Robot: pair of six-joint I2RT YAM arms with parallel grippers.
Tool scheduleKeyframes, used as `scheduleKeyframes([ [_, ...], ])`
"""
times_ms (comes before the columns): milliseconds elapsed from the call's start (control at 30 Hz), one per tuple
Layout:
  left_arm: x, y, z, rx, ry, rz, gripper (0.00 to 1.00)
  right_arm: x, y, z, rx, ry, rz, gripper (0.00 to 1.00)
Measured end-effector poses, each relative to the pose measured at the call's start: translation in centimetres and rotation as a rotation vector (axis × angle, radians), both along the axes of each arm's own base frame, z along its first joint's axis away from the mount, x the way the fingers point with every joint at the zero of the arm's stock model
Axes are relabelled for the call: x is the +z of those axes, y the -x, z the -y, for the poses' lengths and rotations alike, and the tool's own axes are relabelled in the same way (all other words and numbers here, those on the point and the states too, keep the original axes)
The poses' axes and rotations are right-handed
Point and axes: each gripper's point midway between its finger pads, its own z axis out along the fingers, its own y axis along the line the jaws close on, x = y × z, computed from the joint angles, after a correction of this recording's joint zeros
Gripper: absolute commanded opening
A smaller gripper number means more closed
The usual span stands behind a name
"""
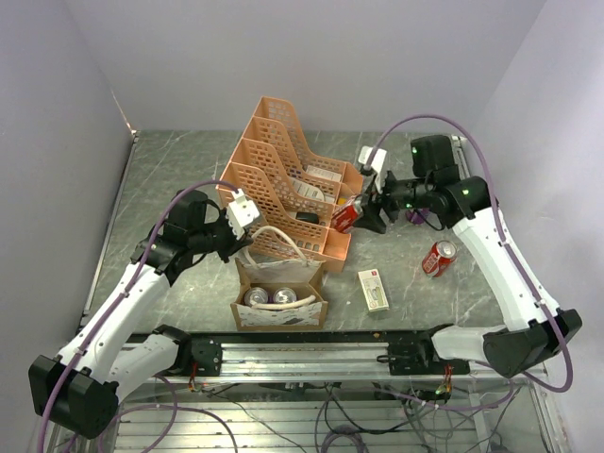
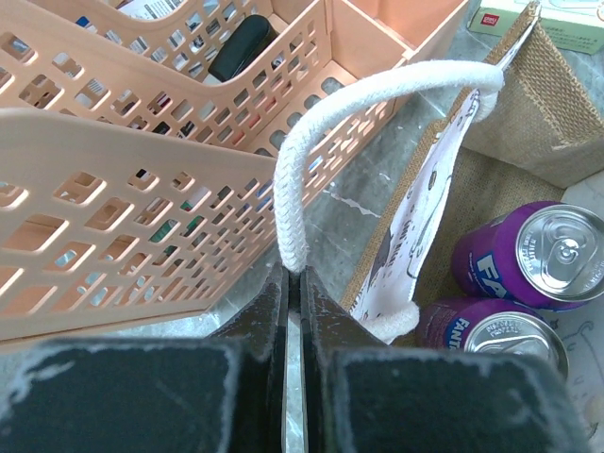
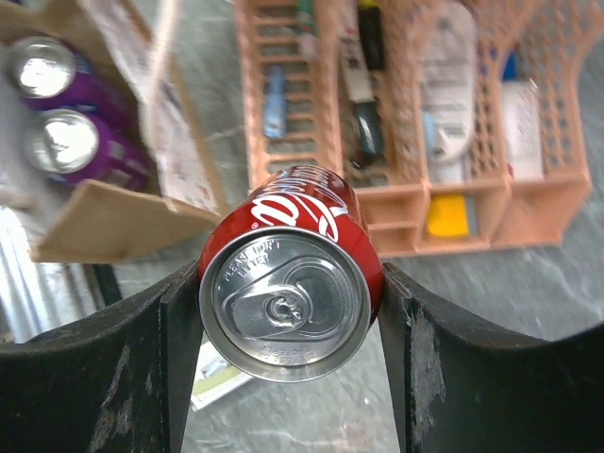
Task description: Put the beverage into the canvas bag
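- Jaws on my right arm are clamped on the red cola can (image 1: 345, 216), one finger against each flank. The right wrist camera looks straight onto the can's silver top and pull tab.
- Left jaws are pinched fully together on the cream rope handle (image 2: 288, 198). The rope comes up from between the fingertips and arches over to the bag's far wall.
- Beneath both sets of jaws I see the grey marbled desk (image 1: 170, 160).
- Between the two sets of jaws sits the peach lattice organizer (image 1: 283, 175). Its perforated wall is just beside the left jaws. The can in the right jaws hangs off the desk at the organizer's corner nearest the right jaws.
- Just under the left jaws and towards my arm bases, the canvas bag (image 1: 279, 316) stands open on the desk. It is well apart from the right jaws and the can they carry.
- Below the right jaws a white box (image 1: 374, 289) lies flat on the desk, just beside the bag.
- Inside the bag, close under the left jaws, two purple cans (image 2: 533, 255) stand upright side by side with their tops showing.
- On the outer side of the right jaws a second red can (image 1: 438, 257) rests on the desk near the box. I cannot tell whether it stands or leans.
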Motion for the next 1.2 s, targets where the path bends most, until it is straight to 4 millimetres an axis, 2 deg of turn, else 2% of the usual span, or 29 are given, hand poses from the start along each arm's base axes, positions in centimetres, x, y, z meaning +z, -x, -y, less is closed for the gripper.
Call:
scheduleKeyframes([
  [267,0.0,-0.1,0.0,-0.012,-0.01,0.016,0.07,2.3,6.0,-6.7,0.335,-0.048,0.019,0.33],
  [433,-0.6,-0.3,-0.3,-0.026,-0.049,0.013,0.07,1.0,9.5,-10.5,0.532,-0.04,-0.004,0.32],
  [533,-0.7,-0.8,-0.2,-0.035,-0.075,0.0,0.07,-0.2,10.7,-12.1,0.604,-0.024,-0.018,0.32],
  [633,-0.3,-1.2,0.0,-0.046,-0.08,0.002,0.07,-1.4,11.4,-13.6,0.659,-0.012,-0.026,0.31],
  [833,-0.1,-0.8,0.5,-0.072,-0.058,-0.006,0.07,-4.1,12.6,-16.0,0.733,0.016,-0.033,0.28],
  [1200,-0.1,-1.1,1.1,-0.049,-0.013,-0.05,0.07,-7.3,11.0,-18.6,0.715,0.047,0.003,0.27],
])
